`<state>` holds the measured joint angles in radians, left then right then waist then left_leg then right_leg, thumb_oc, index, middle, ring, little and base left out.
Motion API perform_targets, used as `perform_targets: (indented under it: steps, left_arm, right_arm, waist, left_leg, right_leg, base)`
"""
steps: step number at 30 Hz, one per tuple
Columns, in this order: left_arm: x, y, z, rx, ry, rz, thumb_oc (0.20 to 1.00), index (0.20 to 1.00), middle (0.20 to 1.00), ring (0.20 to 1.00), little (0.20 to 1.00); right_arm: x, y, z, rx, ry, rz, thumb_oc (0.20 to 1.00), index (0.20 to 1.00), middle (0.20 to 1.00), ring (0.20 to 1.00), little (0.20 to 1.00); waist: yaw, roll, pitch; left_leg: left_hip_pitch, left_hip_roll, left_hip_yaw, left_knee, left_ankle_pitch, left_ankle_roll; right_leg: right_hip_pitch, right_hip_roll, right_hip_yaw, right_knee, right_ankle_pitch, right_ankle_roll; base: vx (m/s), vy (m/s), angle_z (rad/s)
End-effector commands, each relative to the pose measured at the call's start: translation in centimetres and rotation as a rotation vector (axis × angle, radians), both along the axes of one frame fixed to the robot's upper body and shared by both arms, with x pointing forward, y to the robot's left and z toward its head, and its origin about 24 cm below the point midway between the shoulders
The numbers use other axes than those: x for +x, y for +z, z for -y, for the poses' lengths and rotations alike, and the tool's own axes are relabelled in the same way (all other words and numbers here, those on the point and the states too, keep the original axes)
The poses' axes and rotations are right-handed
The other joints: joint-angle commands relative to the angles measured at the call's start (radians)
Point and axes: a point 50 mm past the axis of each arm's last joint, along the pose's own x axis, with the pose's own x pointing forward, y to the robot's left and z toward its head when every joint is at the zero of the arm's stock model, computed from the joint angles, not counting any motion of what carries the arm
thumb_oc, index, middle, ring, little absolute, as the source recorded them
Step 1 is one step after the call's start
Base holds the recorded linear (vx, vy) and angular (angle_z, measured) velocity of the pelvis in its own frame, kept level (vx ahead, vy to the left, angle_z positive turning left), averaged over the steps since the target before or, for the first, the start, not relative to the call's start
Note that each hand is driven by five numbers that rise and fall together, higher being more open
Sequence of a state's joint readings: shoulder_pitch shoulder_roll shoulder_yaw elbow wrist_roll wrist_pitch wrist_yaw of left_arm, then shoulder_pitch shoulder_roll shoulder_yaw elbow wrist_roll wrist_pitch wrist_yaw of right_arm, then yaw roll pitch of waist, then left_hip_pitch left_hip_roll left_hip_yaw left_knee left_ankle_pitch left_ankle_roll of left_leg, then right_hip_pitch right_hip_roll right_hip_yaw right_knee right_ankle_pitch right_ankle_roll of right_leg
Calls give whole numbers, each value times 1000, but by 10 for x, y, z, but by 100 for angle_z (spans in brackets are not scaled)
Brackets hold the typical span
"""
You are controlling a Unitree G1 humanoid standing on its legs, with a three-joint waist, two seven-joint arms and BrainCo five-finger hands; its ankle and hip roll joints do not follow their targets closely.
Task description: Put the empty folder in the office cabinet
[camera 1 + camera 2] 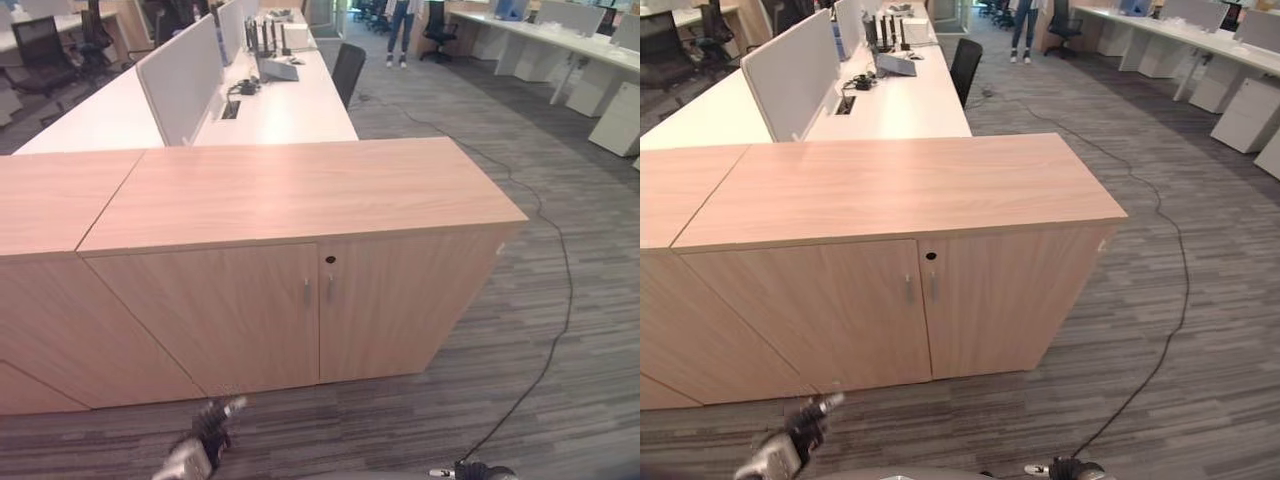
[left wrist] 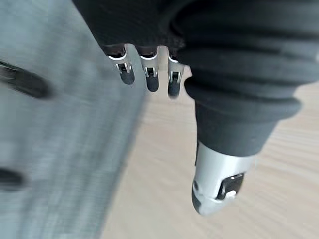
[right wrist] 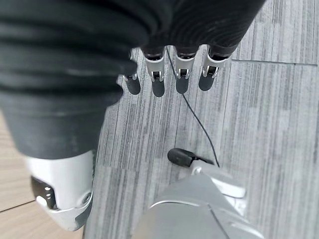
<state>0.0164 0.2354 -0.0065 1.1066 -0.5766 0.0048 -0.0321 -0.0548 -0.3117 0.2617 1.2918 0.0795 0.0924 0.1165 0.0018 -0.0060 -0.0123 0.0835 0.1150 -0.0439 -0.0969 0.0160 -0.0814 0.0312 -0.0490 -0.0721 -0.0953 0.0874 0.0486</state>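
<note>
While both cabinet doors [image 1: 310,310] stand closed, each robot hand [image 1: 212,425] [image 3: 169,74] hangs relaxed, holding nothing.

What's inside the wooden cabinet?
That's hidden: both doors of the cabinet are closed, so only two small handles and a keyhole show. Its top is bare.

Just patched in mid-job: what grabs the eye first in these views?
The long light-wood office cabinet fills the middle of the head view, its two front doors closed, with small metal handles beside the seam. The left hand hangs low before it, fingers relaxed and holding nothing; the right hand is likewise empty above the grey striped carpet.
</note>
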Motion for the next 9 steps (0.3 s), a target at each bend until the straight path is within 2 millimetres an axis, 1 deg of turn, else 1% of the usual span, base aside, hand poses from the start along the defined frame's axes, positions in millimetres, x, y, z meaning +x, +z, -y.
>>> perform_targets:
  steps: [1,3,5,7,8,9]
  left_arm:
    - [4,1,-8,50,-19,-10,1000,1000,1000,1000,1000]
    - [-22,-6,-13,48,49,-89,1000,1000,1000,1000,1000]
    - [-42,-10,-15,43,105,-147,1000,1000,1000,1000,1000]
    - [-61,-12,-19,47,144,-199,1000,1000,1000,1000,1000]
    - [-61,-12,-19,47,144,-200,1000,1000,1000,1000,1000]
    - [-74,-13,-20,53,138,-246,1000,1000,1000,1000,1000]
  right_arm:
    - [9,2,3,-22,-21,25,1000,1000,1000,1000,1000]
    - [7,1,1,-20,-16,24,1000,1000,1000,1000,1000]
    - [5,0,0,-16,-18,26,1000,1000,1000,1000,1000]
    - [3,0,-1,-15,-19,27,1000,1000,1000,1000,1000]
    - [3,0,-1,-15,-18,27,1000,1000,1000,1000,1000]
    - [2,-1,-2,-11,-19,28,1000,1000,1000,1000,1000]
  waist:
    - [11,-44,-5]
    - [23,-52,0]
    - [31,-57,4]
    - [36,-60,8]
    - [36,-60,8]
    - [39,-61,11]
  left_leg:
    - [-37,-63,26,10,-30,49]
    - [-46,-65,16,10,-25,49]
    - [-51,-67,9,10,-23,50]
    - [-56,-67,1,10,-21,50]
    - [-56,-67,1,10,-21,50]
    - [-60,-68,-2,10,-19,50]
  right_leg:
    - [49,-50,-48,8,-94,77]
    - [46,-50,-55,8,-94,76]
    - [44,-51,-61,8,-94,76]
    - [41,-51,-66,8,-94,76]
    - [41,-51,-66,8,-94,76]
    - [37,-52,-68,8,-93,75]
  base:
    - [-29,-1,10]
    - [-30,-8,16]
    - [-14,-5,13]
    - [-15,2,8]
    - [-24,10,14]
    - [-24,14,20]
